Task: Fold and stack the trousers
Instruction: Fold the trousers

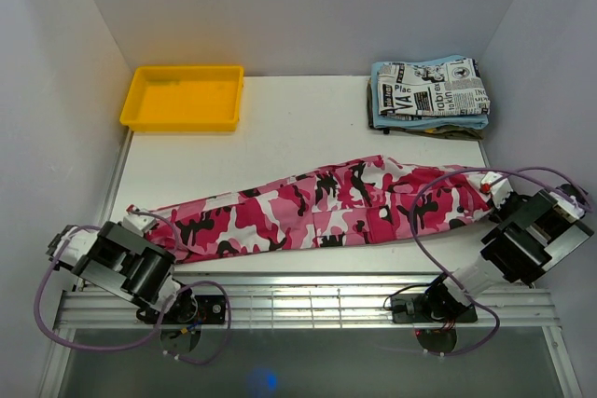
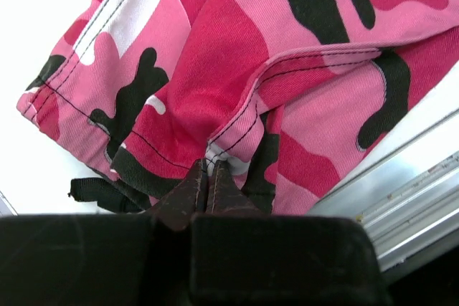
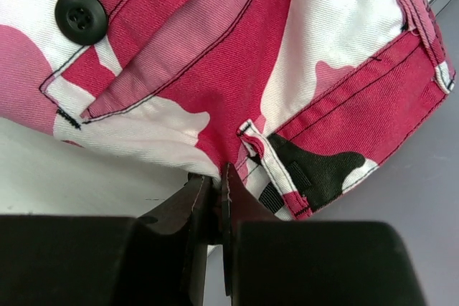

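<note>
Left pincer (image 2: 206, 177) clamped on the hem and right pincer (image 3: 217, 180) clamped on the waistband of the trousers (image 1: 326, 204), which lie stretched lengthwise across the near part of the white worktop (image 1: 298, 128).

matt twill cloth trousers (image 2: 237, 69); glossy plastic tray (image 1: 182, 122)

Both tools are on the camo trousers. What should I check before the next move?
1. Left tool shut on the trousers' hem: ok.
2. Right tool shut on the waistband edge: ok.
3. Trousers stretched out lengthwise: ok.
4. All cloth layers caught in each pinch: cannot tell.
5. Folded stack apart from trousers: ok.
6. Purple cable clear of cloth: not ok, loops over waist end.
</note>
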Robot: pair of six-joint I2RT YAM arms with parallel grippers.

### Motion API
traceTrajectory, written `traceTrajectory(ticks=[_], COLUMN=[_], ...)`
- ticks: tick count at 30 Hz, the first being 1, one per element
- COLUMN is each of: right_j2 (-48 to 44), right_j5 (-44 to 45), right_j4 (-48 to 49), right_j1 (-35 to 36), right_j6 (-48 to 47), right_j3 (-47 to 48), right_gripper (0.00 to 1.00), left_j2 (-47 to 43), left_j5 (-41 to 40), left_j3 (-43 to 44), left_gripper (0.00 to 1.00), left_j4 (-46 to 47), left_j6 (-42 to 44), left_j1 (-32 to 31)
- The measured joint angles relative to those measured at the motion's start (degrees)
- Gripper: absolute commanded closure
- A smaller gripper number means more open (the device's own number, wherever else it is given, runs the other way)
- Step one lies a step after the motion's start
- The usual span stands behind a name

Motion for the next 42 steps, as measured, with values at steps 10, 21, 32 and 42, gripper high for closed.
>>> traceTrajectory(ticks=[10,21,32,42], right_j2=[0.57,4.22,15.21,6.80], right_j5=[2.75,0.04,15.26,24.28], right_j4=[-12.37,-27.58,-15.32,-11.87], right_j1=[-0.09,6.01,17.07,15.23], right_j6=[-1.60,16.79,46.93,57.57], right_j3=[6.95,31.67,30.18,29.18], right_gripper=[0.24,0.31,0.28,0.22], left_j2=[9.16,3.96,8.44,8.37], left_j5=[-1.70,6.40,4.39,-7.19], left_j3=[20.39,31.17,30.73,14.64], left_gripper=[0.38,0.12,0.09,0.19], left_j4=[-12.39,-13.31,0.22,10.43], left_j6=[1.16,-6.97,-38.10,-46.93], left_j1=[0.07,-9.20,-30.10,-30.86])
